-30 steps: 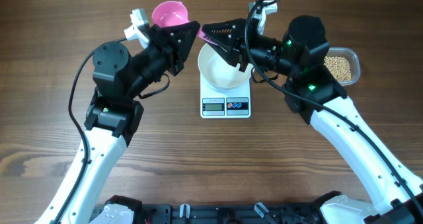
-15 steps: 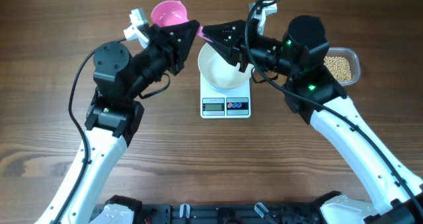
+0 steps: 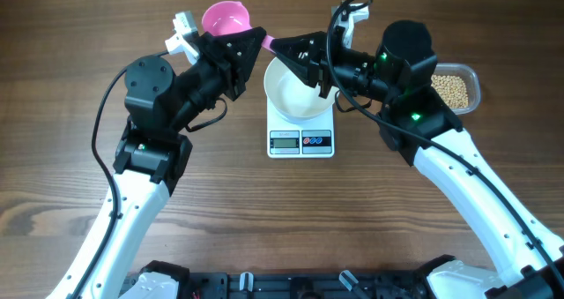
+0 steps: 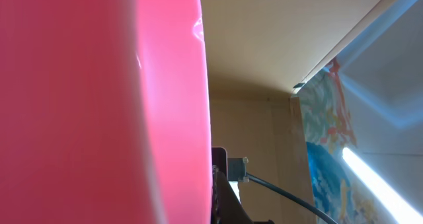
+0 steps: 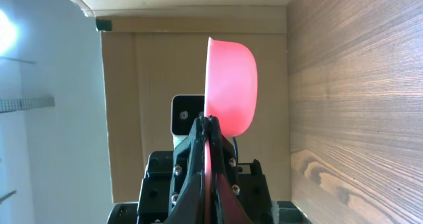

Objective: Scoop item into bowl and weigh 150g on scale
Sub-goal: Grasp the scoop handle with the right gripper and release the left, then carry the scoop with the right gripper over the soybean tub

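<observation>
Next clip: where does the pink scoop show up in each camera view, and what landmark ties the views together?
Overhead: pink scoop at the top, left of centre, handle reaching right.
Left wrist: it fills the left half, very close.
Right wrist: centre, edge-on, handle pinched in the right end effector.
Shared landmark: wooden table, also along the right wrist's right side; not clearly in the left wrist.
</observation>
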`<state>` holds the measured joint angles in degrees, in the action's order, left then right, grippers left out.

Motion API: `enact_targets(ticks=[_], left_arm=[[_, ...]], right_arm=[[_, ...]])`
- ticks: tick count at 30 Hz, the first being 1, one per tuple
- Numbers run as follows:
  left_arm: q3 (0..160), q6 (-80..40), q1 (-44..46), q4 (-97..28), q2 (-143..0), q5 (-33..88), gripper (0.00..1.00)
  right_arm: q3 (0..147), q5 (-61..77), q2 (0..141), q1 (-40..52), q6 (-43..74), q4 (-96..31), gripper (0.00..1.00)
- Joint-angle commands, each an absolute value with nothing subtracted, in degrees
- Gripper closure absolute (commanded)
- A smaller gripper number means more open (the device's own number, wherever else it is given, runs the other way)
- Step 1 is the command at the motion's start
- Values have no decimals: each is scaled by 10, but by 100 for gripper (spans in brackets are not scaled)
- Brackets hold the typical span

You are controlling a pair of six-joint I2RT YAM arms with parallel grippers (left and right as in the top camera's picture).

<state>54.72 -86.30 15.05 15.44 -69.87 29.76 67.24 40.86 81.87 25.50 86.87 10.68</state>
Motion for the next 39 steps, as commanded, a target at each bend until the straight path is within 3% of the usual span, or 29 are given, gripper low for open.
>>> enact_targets(ticks=[1,4,5,7,17,27,32,35,39], left_arm=[[551,-862,154,156,-702,289,83],[551,-862,154,156,-702,289,37],[551,-862,154,156,-702,289,29],[551,-861,154,156,-702,289,23],[551,-770,154,107,-702,310,13],[551,-568,156,-27,-702,321,11],[551,-494,156,-100,-702,339,15],[551,-472,155,-125,-702,340,17],[551,-464,155,-127,-702,306,17]], right_arm=[[682,405,812,254,854,106,96],[682,399,812,254,825,107,95],[682,394,812,253,820,107,95],[682,391,812,242,807,106,96],[684,410,811,87,681,28,95],[764,354,807,-32,459,-261,95],[917,110,807,-41,290,-526,95],[966,-52,805,-41,254,-608,96],[965,-75,801,-41,197,-661,96]])
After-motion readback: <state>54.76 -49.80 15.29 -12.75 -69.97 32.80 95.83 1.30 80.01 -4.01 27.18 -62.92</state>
